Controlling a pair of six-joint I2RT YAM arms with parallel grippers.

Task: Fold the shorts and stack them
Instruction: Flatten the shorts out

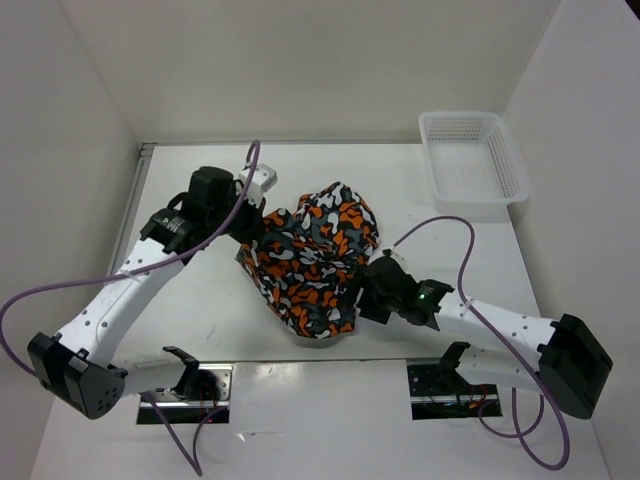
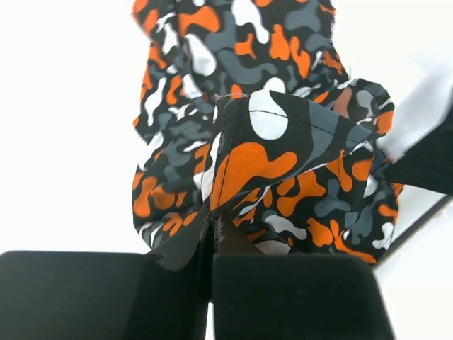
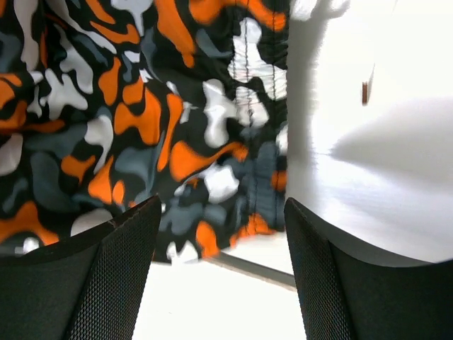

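One pair of shorts (image 1: 315,265) lies bunched mid-surface (image 1: 200,305), left tool (image 2: 212,248) clamped on a seamed edge, right tool (image 3: 221,205) agape alongside; they are best drawn taut before folding.

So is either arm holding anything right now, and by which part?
The left gripper holds the shorts, jaws shut on a fold by a stitched seam. The right gripper, jaws open, holds nothing.

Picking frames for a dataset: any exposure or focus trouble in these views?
Top external: even light, sharp shorts. Left wrist: table blown out white, left claw nearly black. Right wrist: fabric slightly soft, grey shadow on table at right.
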